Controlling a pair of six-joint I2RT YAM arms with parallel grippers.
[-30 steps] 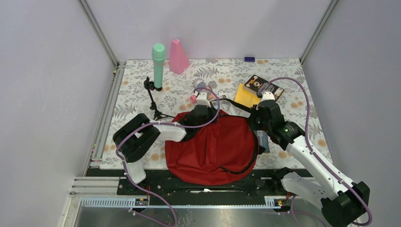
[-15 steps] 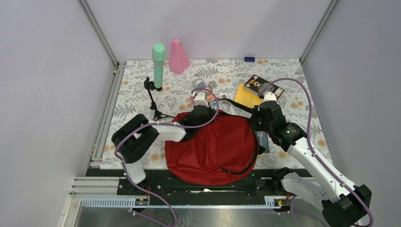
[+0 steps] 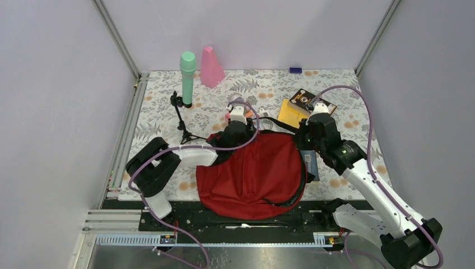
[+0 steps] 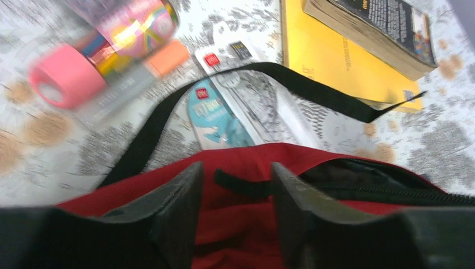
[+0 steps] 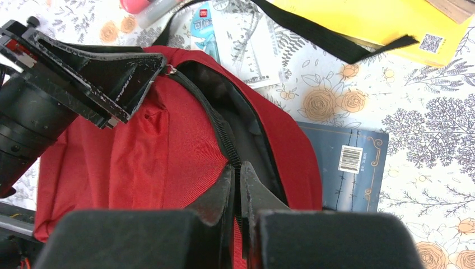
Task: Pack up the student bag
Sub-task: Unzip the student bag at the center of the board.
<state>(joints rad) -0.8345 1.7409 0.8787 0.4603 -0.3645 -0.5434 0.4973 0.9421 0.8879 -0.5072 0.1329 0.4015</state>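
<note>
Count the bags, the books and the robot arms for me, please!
Bags: 1 (red backpack)
Books: 2 (black book, blue book)
Robot arms: 2 (left arm, right arm)
Total: 5

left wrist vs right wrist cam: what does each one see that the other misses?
Left wrist only: the rainbow-patterned tube and the cover of the dark book. Right wrist only: the blue barcoded book, and the right gripper shut on the student bag at its zipper edge. Both: the red student bag, black strap, yellow folder, teal packet, open left gripper.
</note>
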